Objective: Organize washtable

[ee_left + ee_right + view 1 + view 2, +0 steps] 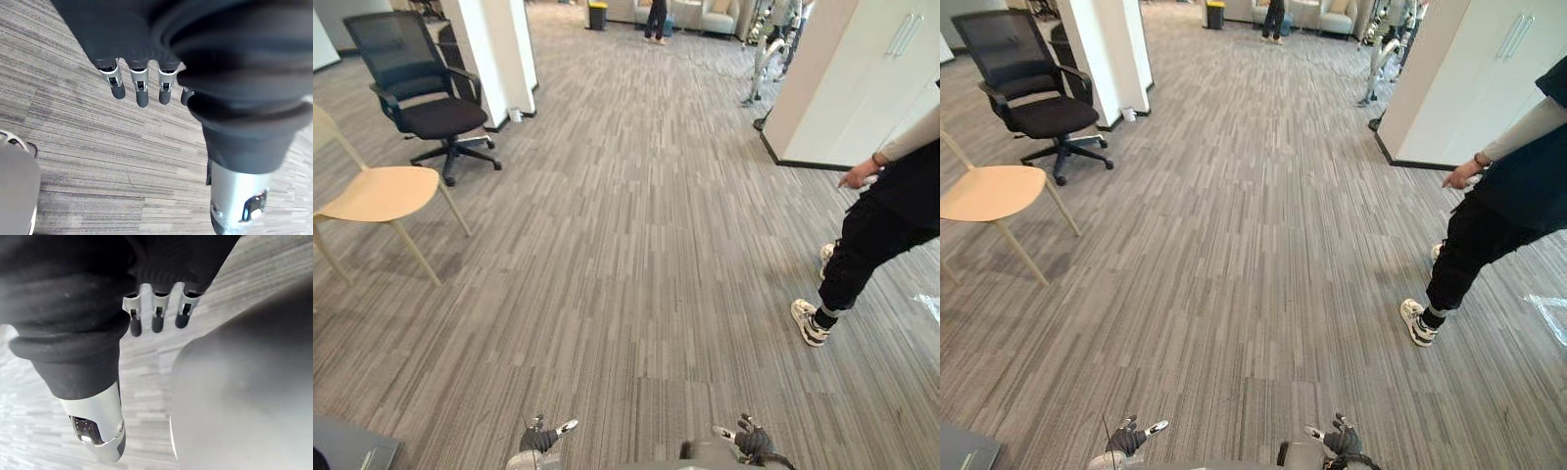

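Observation:
My left hand (142,92) hangs at my side over grey carpet, its fingers straight and pointing down, the thumb apart, nothing in it. It also shows at the lower edge of the left eye view as my left hand (540,439). My right hand (156,319) hangs the same way on the other side, fingers straight, holding nothing. It appears low in the left eye view as my right hand (751,441). Striped grey carpet (626,245) stretches out ahead of me.
A black office chair (421,88) and a light wooden chair (377,191) stand at the left by a white pillar (494,54). A person (881,225) stands close at the right before a white cabinet (852,78). A grey surface corner (347,446) sits at the lower left.

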### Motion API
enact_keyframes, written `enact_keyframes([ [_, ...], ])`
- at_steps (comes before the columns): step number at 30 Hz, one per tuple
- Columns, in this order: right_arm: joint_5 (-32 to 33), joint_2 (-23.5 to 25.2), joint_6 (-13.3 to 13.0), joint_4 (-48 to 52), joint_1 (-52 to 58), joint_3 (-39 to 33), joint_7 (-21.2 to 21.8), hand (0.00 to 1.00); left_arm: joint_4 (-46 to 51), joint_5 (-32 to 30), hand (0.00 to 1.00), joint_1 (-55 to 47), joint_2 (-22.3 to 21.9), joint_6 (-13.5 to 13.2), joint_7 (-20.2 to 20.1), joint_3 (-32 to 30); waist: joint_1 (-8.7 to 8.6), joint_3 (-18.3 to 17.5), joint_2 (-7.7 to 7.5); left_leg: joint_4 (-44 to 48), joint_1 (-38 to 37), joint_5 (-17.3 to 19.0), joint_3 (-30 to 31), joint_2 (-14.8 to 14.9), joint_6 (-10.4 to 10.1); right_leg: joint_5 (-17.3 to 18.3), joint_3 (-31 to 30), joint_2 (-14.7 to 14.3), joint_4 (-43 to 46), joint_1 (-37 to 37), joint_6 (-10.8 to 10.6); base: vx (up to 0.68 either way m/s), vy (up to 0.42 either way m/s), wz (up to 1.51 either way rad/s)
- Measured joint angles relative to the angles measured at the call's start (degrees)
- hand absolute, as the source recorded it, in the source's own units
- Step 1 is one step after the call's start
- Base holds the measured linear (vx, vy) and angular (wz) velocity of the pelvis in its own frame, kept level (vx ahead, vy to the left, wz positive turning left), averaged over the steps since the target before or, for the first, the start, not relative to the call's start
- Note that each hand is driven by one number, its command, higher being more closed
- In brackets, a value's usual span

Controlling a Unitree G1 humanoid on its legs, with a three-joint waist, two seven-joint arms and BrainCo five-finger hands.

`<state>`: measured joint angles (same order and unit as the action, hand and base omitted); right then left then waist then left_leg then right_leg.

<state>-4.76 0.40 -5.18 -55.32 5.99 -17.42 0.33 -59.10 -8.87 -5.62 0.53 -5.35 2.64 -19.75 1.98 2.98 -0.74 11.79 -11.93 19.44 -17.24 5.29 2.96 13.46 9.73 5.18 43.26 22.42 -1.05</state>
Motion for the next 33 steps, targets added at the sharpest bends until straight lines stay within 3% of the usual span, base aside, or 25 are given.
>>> enact_keyframes([
  [3,-0.01,0.08,0.05,-0.12,0.02,0.59,-0.09,0.00,0.01,-0.84,0.00,0.07,-0.76,-0.10,-0.02,-0.07,-0.21,-0.04,-0.61,-1.01,-2.53,-0.09,2.28,0.27,-0.25,-7.48,-2.19,-2.24,-23.35,-0.29,0.30,0.43,-0.165,0.23],
  [4,0.03,0.10,0.10,-0.10,-0.06,0.66,-0.08,0.00,-0.06,-0.92,0.00,-0.04,-1.37,-0.08,0.00,-0.14,-0.95,-0.14,-0.33,-0.90,-3.67,-0.13,5.14,0.32,-0.57,-13.94,-3.61,-2.30,-23.56,-0.97,0.08,0.61,-0.284,0.51],
  [7,-0.23,-0.84,0.15,-0.81,-0.76,0.69,0.01,0.00,-0.14,-1.00,0.00,0.32,-2.83,-0.16,0.00,-0.65,-0.88,-0.82,1.22,1.31,-4.09,-3.09,12.20,2.75,-5.36,-8.42,-1.26,-2.87,-16.12,-0.54,1.85,0.48,-0.245,0.34],
  [9,-0.16,-1.12,0.20,-1.86,-1.59,0.44,-0.05,0.00,-0.11,-0.91,0.00,0.21,-4.31,-0.14,-0.12,-1.03,-1.02,-1.54,2.64,5.48,-2.77,-6.25,17.29,4.92,-6.17,-3.51,1.46,-4.75,-13.48,-2.00,3.83,0.55,-0.285,0.23],
  [10,-0.14,-1.09,0.24,-2.00,-1.60,0.42,-0.08,0.00,-0.10,-0.90,0.00,0.31,-4.37,-0.14,-0.11,-1.09,-0.99,-1.52,2.61,6.43,-2.49,-6.89,17.79,5.12,-6.17,-3.17,1.55,-5.10,-13.61,-2.55,4.11,0.48,-0.240,0.20],
  [11,-0.03,-1.03,0.29,-2.29,-1.48,0.47,-0.08,0.00,0.10,-0.80,0.00,0.50,-4.27,-0.19,-0.19,-1.23,-1.16,-1.53,2.58,12.97,0.17,-10.01,20.80,5.70,-6.77,-2.48,2.25,-6.17,-15.80,-5.11,4.62,0.45,-0.220,0.13],
  [12,0.19,-1.02,0.27,-2.27,-1.09,1.13,-0.13,0.00,0.29,-0.76,0.00,0.63,-4.06,-0.21,-0.18,-2.17,-1.13,-1.51,2.51,22.86,4.81,-15.74,23.25,5.62,-8.46,-2.27,2.40,-7.20,-19.44,-8.50,4.96,0.52,-0.255,0.13],
  [13,0.24,-1.22,0.27,-2.30,-0.98,1.99,-0.14,0.00,0.44,-0.71,0.00,0.55,-4.01,-0.24,-0.14,-2.81,-1.00,-1.28,2.10,28.27,7.53,-15.84,23.86,6.02,-8.96,-2.26,2.23,-7.63,-21.17,-10.26,5.04,0.46,-0.218,0.06],
  [14,0.42,-1.85,0.82,-3.03,-2.04,5.00,-0.40,0.00,0.79,-0.68,0.00,0.26,-3.53,-0.23,-0.04,-3.47,-0.61,-1.31,2.29,37.88,12.64,-13.39,23.02,6.93,-7.38,-2.07,2.37,-8.47,-24.06,-14.12,5.41,0.33,-0.143,0.02],
  [16,0.77,-2.56,1.84,-4.64,-4.91,9.34,-0.14,0.00,1.74,-0.33,0.00,0.19,-3.02,-0.17,-0.08,-3.09,1.01,-0.75,1.06,44.50,19.44,-9.02,21.32,7.38,-6.63,-1.96,1.67,-9.46,-28.13,-19.69,5.68,0.31,-0.106,-0.01],
  [18,1.98,-1.40,1.09,-4.64,-6.79,6.88,-0.33,0.00,3.31,-0.68,0.00,0.21,-3.15,-0.47,0.06,-0.75,3.20,-0.85,1.32,39.87,26.12,-3.49,19.98,4.92,-6.58,-2.00,1.33,-9.45,-31.97,-25.13,5.46,0.26,-0.035,-0.04],
  [20,1.96,-0.66,0.35,-3.82,-7.91,7.18,-0.48,0.00,3.27,-0.71,0.00,0.30,-3.21,-1.32,0.08,0.11,3.55,-0.70,2.01,29.63,29.70,-2.66,17.96,2.74,-6.63,-1.80,0.68,-9.11,-35.06,-28.20,4.61,0.25,0.068,-0.13],
  [21,1.97,-0.29,0.39,-3.90,-7.87,6.99,-0.49,0.00,3.27,-0.67,0.00,0.36,-3.28,-1.45,0.07,0.11,3.35,-0.71,2.09,25.15,30.59,-2.89,17.95,1.73,-6.70,-1.49,0.58,-8.81,-35.71,-28.82,4.11,0.39,0.205,-0.09],
  [22,1.98,0.20,0.43,-4.16,-7.39,6.81,-0.63,0.00,3.21,0.00,0.00,0.48,-3.44,-1.56,-0.07,0.06,3.52,-0.64,1.98,17.30,31.71,-6.00,18.48,0.06,-5.96,-0.20,-0.06,-7.89,-36.05,-29.79,3.21,0.47,0.258,-0.19],
  [23,2.01,0.62,0.64,-4.40,-6.27,6.72,-0.70,0.00,3.30,0.35,0.00,0.36,-3.20,-1.74,0.02,0.11,3.77,-1.16,0.94,13.74,30.76,-11.85,18.03,-1.53,-5.10,0.75,-1.07,-6.35,-36.28,-30.98,2.03,0.50,0.269,-0.18],
  [25,2.10,1.10,0.65,-4.45,-5.67,6.70,-1.18,0.00,3.23,0.40,0.00,0.46,-2.52,-1.45,0.00,0.61,3.53,-2.10,0.11,13.29,29.67,-10.54,15.55,-3.13,-2.47,0.77,-2.58,-3.98,-36.05,-30.81,0.60,0.44,0.187,-0.22],
  [27,2.09,1.20,0.67,-3.87,-4.97,6.64,-1.25,0.00,3.23,0.50,0.00,0.66,-2.49,-1.33,0.01,0.52,3.97,-1.85,-0.02,14.04,28.16,-8.55,13.76,-3.54,-1.19,1.06,-4.74,-2.70,-30.51,-29.01,0.10,0.43,0.219,-0.30],
  [29,2.02,1.67,0.58,-3.30,-2.81,5.80,-1.10,0.00,2.51,0.48,0.00,0.60,-1.84,-0.99,-0.04,0.83,3.44,-1.78,-0.39,13.04,23.54,-6.47,12.32,-4.69,0.51,0.95,-6.39,-0.71,-13.28,-24.23,-1.20,0.43,0.244,-0.05],
  [30,1.92,1.66,0.58,-2.98,-1.94,5.33,-0.85,0.00,2.25,0.41,0.00,0.61,-1.71,-0.61,-0.05,1.37,3.45,-1.75,-0.41,12.04,20.84,-4.96,12.21,-5.33,1.22,-0.94,-7.08,0.34,-3.79,-21.04,-4.00,0.32,0.150,0.02],
  [31,1.93,1.78,0.55,-2.27,-1.38,4.96,-0.34,0.00,2.23,0.44,0.00,0.58,-1.41,-0.27,-0.08,1.57,3.38,-1.52,-0.81,11.58,18.78,-4.00,11.63,-6.29,1.89,-3.32,-8.08,1.74,4.83,-18.01,-4.96,0.37,0.131,-0.07],
  [32,1.88,1.49,0.42,-2.26,-0.99,4.68,-0.04,0.00,1.82,0.38,0.00,0.55,-1.23,0.04,-0.10,1.34,3.10,-1.50,-1.13,10.85,15.36,-2.45,11.24,-7.18,3.02,-3.88,-8.15,3.45,14.85,-13.50,-3.93,0.36,0.106,-0.08],
  [33,1.89,1.40,0.40,-2.19,-0.86,4.27,0.01,0.00,1.59,0.38,0.00,0.49,-1.07,0.06,-0.10,1.10,2.99,-1.49,-1.08,10.46,13.98,-2.01,11.24,-7.18,3.16,-3.60,-7.99,3.54,17.27,-12.13,-3.56,0.40,0.095,-0.10],
])
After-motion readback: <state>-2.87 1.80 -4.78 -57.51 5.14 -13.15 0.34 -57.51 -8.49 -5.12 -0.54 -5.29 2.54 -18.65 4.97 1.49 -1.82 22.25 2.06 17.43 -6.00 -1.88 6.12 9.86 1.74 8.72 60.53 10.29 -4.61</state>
